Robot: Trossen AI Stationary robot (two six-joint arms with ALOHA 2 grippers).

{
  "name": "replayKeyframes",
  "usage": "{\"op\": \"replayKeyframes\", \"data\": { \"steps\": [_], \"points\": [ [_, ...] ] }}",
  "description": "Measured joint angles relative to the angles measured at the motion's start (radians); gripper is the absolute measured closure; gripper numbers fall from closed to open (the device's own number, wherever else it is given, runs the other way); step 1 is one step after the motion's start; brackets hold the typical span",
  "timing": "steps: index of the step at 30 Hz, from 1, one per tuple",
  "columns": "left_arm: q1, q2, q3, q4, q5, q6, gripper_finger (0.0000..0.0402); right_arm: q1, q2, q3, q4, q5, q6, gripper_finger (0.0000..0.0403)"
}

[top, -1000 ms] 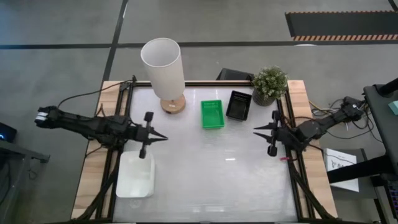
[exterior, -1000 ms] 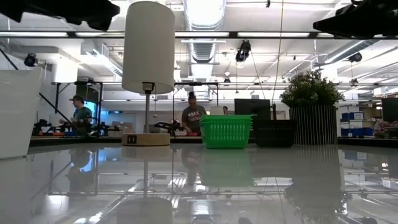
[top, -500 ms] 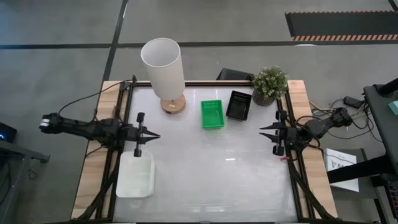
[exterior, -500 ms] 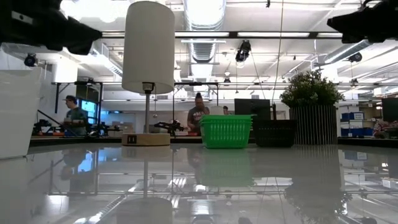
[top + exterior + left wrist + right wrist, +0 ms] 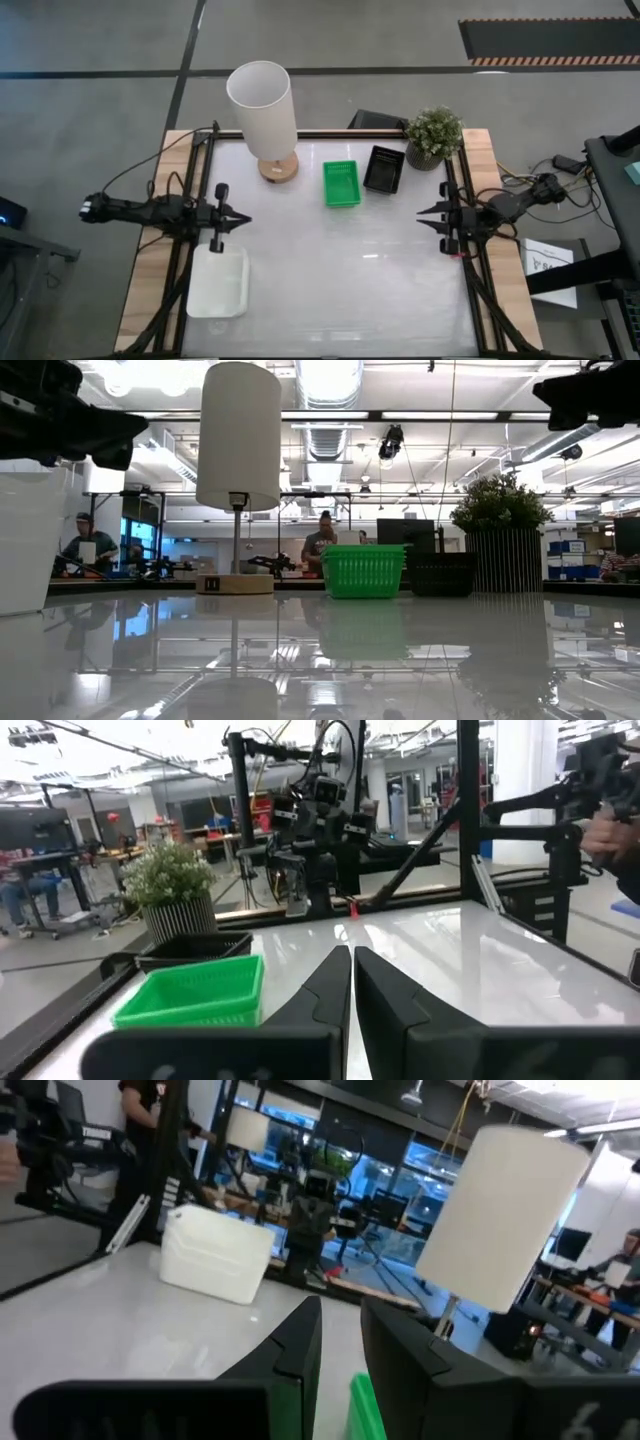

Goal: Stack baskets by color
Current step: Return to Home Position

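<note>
A green basket (image 5: 341,184) and a black basket (image 5: 384,168) stand side by side on their bases at the table's far middle. A larger white basket (image 5: 218,281) lies near the left front. My left gripper (image 5: 247,219) hangs shut over the table's left side, just beyond the white basket's far end, pointing level toward the right edge. In its wrist view (image 5: 352,952) the green basket (image 5: 195,992) and the black basket (image 5: 195,950) lie ahead. My right gripper (image 5: 421,211) hangs at the right edge, pointing left. Its fingers (image 5: 340,1308) show a narrow gap with nothing in it.
A tall white lamp (image 5: 262,110) on a wooden foot stands at the far left. A potted plant (image 5: 433,135) stands at the far right corner beside the black basket. Dark frame rails (image 5: 190,200) run along both side edges. People sit at benches in the room behind.
My left gripper has drawn back toward the table's left edge and sunk lower, rolling a little as it went; it stays shut. My right gripper has drawn back a little toward the right edge. The baskets have not moved.
</note>
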Motion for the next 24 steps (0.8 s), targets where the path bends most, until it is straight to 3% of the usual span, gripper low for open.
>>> {"op": "replayKeyframes", "data": {
  "steps": [7, 21, 24],
  "points": [
    [0.0, -0.042, -0.013, -0.011, 0.0, -0.034, 0.0401, 0.0, 0.0, -0.126, 0.178, 0.009, -0.015, 0.0335],
    [0.002, 0.004, -0.014, -0.062, -0.005, -0.188, 0.0401, 0.0, 0.0, -0.125, 0.166, 0.053, 0.02, 0.0335],
    [0.002, 0.012, -0.015, -0.074, 0.069, -0.251, 0.0401, -0.001, 0.0, -0.125, 0.172, 0.053, 0.043, 0.0335]
  ]
}}
